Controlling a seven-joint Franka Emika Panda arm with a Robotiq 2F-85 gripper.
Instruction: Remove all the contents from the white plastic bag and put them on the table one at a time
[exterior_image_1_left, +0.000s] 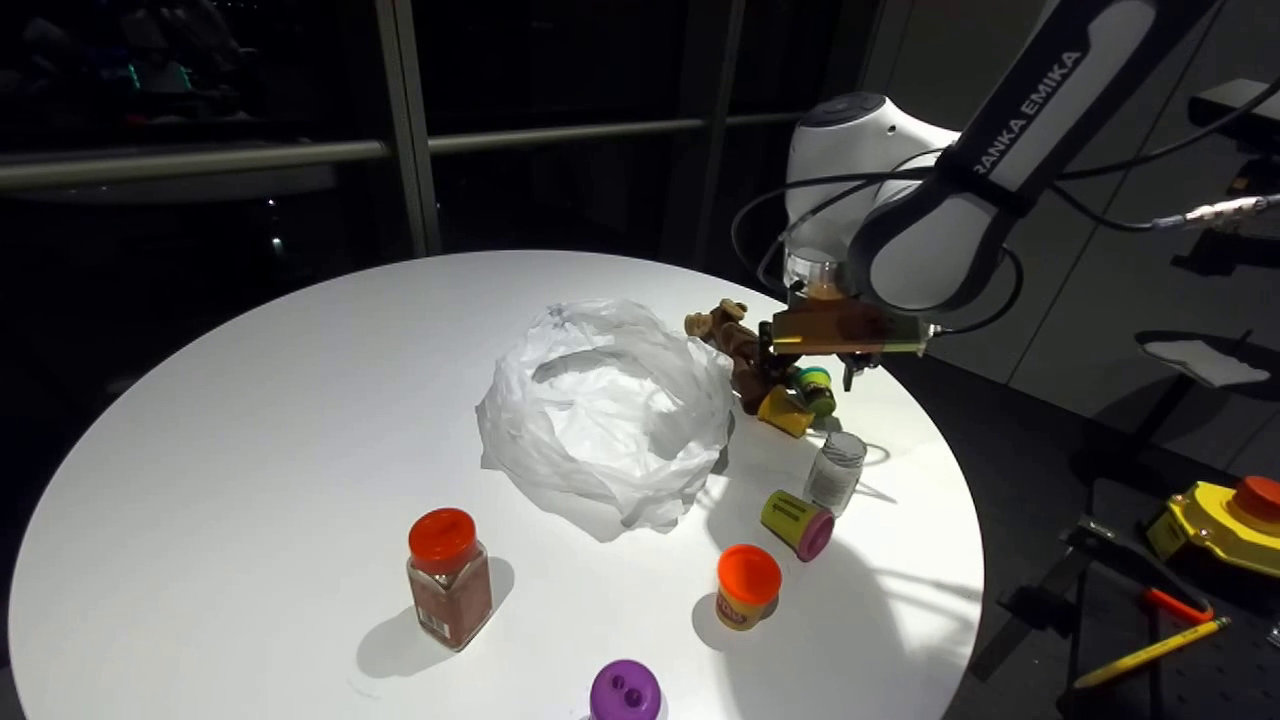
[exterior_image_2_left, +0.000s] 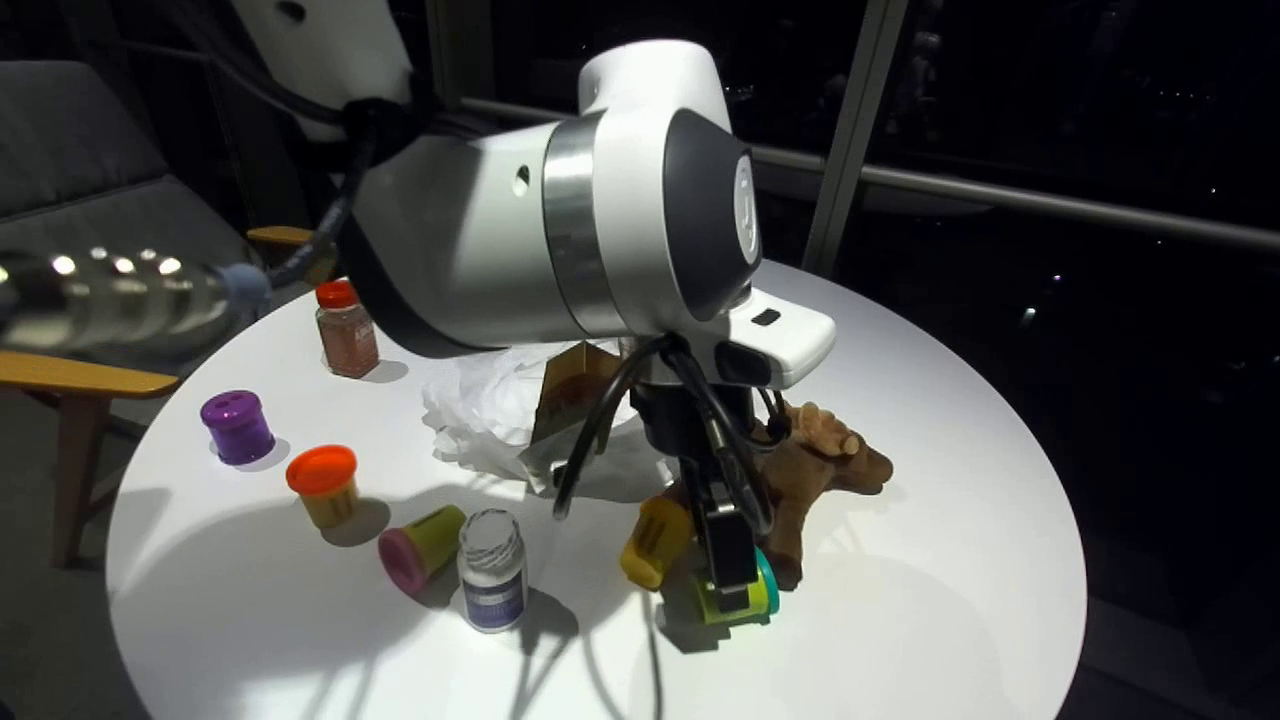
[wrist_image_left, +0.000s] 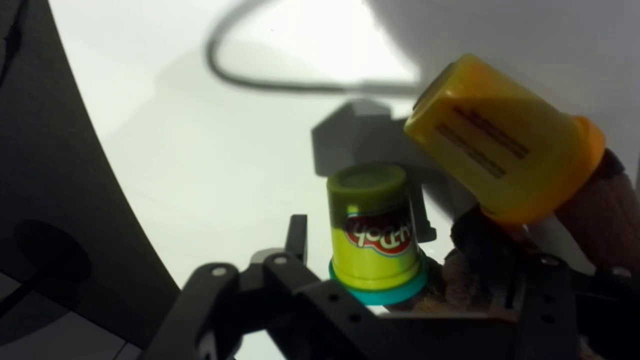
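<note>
In an exterior view: square-sided jar (exterior_image_1_left: 450, 595) at seven o'clock from the crinkled plastic bag (exterior_image_1_left: 600, 472), central on the round table (exterior_image_1_left: 220, 480); plush toy (exterior_image_1_left: 738, 347) at two; near three, the gripper (wrist_image_left: 382, 227), fingers parted, tapered lime tub (wrist_image_left: 376, 235) between.

In an exterior view, the white plastic bag (exterior_image_1_left: 610, 415) gaped on the table (exterior_image_1_left: 270, 430) near mid-frame; the gripper (exterior_image_1_left: 812, 376) hung right of centre, and a red-lidded jar (exterior_image_1_left: 452, 590) stood lower left.
</note>
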